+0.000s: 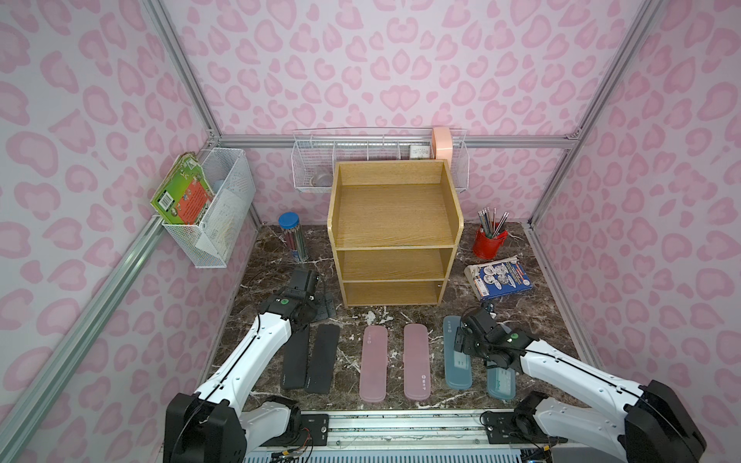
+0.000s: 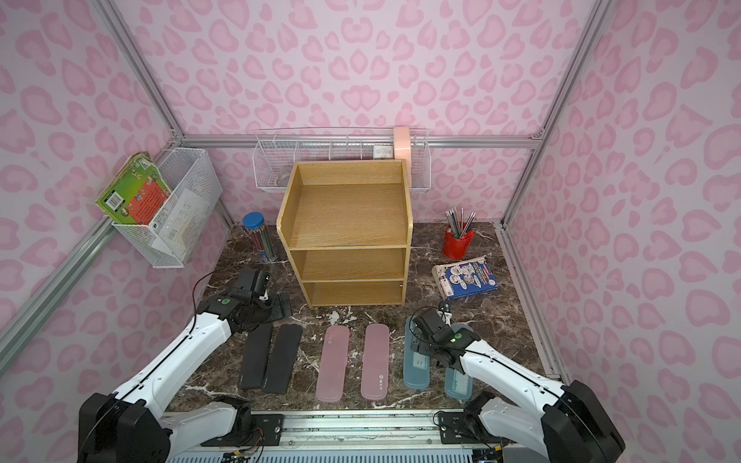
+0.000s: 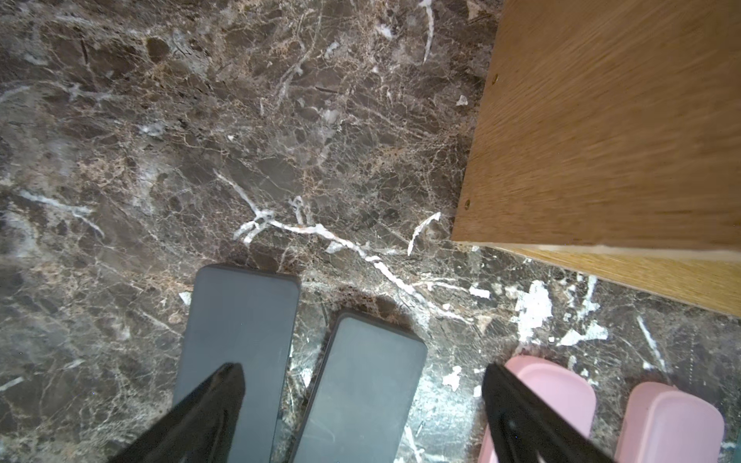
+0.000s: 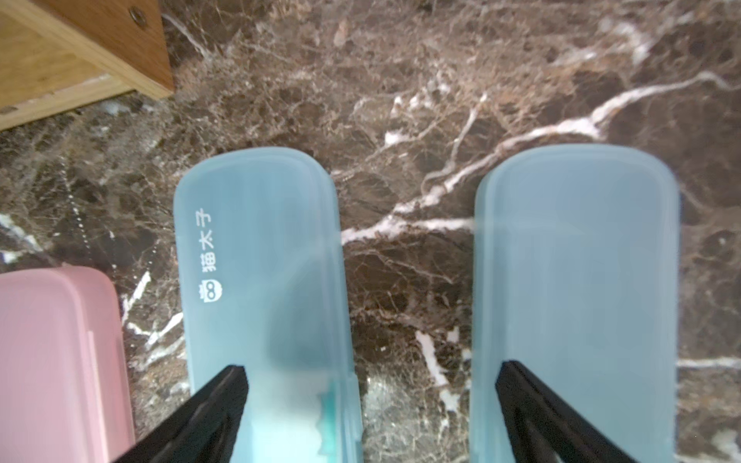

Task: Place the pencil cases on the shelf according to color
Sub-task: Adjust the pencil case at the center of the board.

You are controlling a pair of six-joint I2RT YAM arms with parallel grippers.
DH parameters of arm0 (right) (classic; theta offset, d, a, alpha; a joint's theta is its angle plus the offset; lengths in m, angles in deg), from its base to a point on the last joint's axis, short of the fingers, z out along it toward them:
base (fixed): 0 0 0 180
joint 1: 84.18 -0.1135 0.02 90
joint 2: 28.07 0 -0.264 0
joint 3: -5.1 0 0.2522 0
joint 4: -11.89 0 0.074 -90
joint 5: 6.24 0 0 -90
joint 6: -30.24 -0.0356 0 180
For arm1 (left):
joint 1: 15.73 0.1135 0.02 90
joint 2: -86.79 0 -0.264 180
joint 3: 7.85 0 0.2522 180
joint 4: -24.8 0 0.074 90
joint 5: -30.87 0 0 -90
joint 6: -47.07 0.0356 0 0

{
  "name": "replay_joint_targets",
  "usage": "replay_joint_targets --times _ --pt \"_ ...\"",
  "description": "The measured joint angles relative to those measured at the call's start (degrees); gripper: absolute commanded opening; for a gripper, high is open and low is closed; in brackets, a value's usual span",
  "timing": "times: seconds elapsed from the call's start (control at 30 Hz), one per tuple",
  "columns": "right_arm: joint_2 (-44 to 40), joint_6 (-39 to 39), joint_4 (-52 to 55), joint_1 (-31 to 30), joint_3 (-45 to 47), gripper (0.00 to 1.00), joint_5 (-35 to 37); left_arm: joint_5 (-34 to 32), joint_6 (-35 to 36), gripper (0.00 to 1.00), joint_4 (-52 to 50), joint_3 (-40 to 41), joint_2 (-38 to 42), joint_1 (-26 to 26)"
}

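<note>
Six cases [image 2: 375, 360] lay flat in a row low in both top views, below the empty shelf [image 1: 395, 216]: black cases [image 1: 322, 360] left, pink cases [image 1: 417, 360] centre, blue cases [image 4: 260, 260] right. The left gripper [image 3: 361, 366] and right gripper [image 4: 371, 366] hung spread, holding nothing. The cases looked light, stiff and slick; pinching across the narrow width, mid-length, seemed safest.

White characters 猫太子, next to a small white owl-like face logo, run lengthwise along one long edge of the light blue pencil case [image 4: 260, 300] in the right wrist view. In a top view, the pink pencil case [image 1: 417, 360] has a small round white mark and characters at its near end. They are perhaps the same brand, but too small to read. The print on the blue book [image 1: 503, 282] and the green book [image 1: 182, 196] cannot be read.
</note>
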Motion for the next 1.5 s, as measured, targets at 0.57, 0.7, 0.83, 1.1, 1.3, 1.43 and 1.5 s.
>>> replay_joint_targets --times 0.57,0.7,0.83,1.1,1.3,1.43,1.5 --pt "0.9 -9.0 0.3 -8.3 1.9 1.0 3.0 3.2 -2.7 0.97 0.3 4.3 5.8 -0.8" --pt "0.8 -10.6 0.4 -8.7 2.1 1.0 1.8 3.2 -2.9 0.97 0.3 5.1 5.7 -0.8" --pt "1.3 -11.5 1.1 -10.1 1.5 1.0 0.9 3.6 -2.9 0.97 0.3 5.1 5.2 -0.9" --pt "0.0 -13.2 5.7 -12.4 0.7 1.0 0.8 3.8 -2.9 0.97 0.4 5.8 6.3 -1.2" --pt "-0.6 -14.8 11.2 -13.1 -5.3 1.0 4.2 3.8 -2.9 0.97 0.5 5.8 6.3 -1.2" --pt "-1.8 -18.4 16.9 -11.8 -9.0 1.0 11.3 3.8 -2.9 0.97 0.8 6.0 6.3 -1.2" --pt "-1.8 -18.9 18.5 -8.1 -8.7 1.0 12.6 4.1 -3.1 0.97 1.3 6.6 6.4 -1.2"
